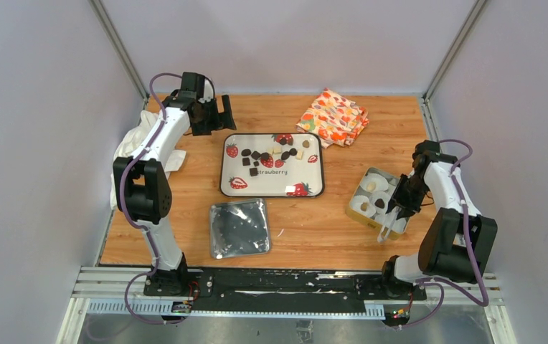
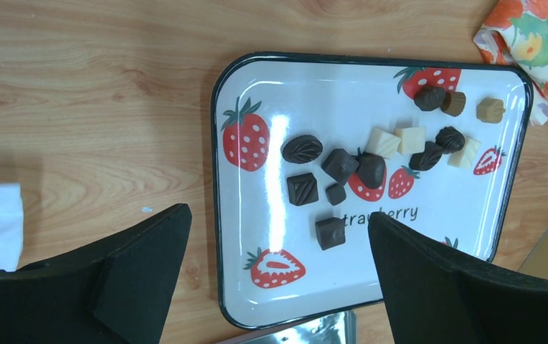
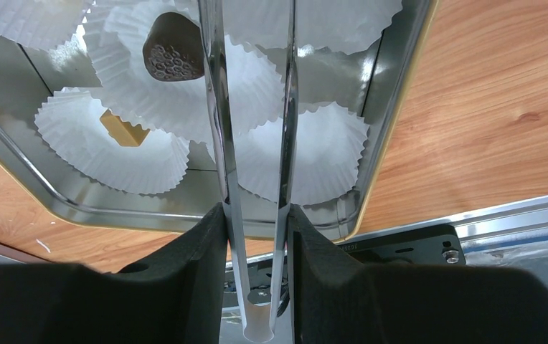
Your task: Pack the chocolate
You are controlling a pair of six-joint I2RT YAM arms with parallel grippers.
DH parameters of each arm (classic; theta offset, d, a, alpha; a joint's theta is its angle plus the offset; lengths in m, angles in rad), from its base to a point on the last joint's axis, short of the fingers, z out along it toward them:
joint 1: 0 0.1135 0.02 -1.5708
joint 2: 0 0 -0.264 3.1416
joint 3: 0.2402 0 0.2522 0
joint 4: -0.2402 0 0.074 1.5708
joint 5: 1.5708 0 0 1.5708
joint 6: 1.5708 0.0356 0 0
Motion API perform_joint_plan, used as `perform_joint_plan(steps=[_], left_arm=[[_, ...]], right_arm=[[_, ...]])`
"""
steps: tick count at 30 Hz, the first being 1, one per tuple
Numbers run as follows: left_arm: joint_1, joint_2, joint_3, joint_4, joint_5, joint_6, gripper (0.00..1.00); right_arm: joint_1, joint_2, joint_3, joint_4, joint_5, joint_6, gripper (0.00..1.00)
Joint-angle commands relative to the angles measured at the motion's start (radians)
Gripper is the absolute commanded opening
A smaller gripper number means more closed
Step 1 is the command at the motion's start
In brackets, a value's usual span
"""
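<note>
The chocolate [image 1: 271,155] lies as several small dark, tan and cream pieces on a white strawberry-print tray [image 1: 307,175]. In the left wrist view the pieces [image 2: 339,165] spread over the tray [image 2: 257,86]. My left gripper [image 1: 217,115] is open and empty, above the tray's far left corner [image 2: 277,228]. My right gripper [image 1: 405,203] is shut on metal tongs [image 3: 217,107] over a gold tin box [image 1: 355,214] of white paper cups. One cup holds a brown round piece [image 3: 173,49] and another a tan piece [image 3: 123,129]. The tong tips are hidden.
The silver tin lid [image 1: 239,228] lies in front of the tray. A folded patterned cloth [image 1: 334,116] lies at the back right. A white cloth [image 1: 131,150] lies by the left arm. The box's wall [image 3: 384,93] stands right of the tongs.
</note>
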Motion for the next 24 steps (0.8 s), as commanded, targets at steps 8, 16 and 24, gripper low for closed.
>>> perform_joint_plan(steps=[8,16,24], left_arm=[[0.005,-0.026,-0.016,-0.002,0.002,0.007,1.0],[0.005,-0.025,-0.017,-0.001,0.001,0.011,1.0],[0.005,-0.017,-0.018,0.003,0.003,0.013,1.0]], right_arm=[[-0.02,0.005,-0.016,0.001,-0.01,-0.021,0.38],[-0.021,0.003,-0.021,0.004,-0.011,-0.009,0.39],[-0.021,-0.011,-0.027,0.005,-0.012,0.004,0.41]])
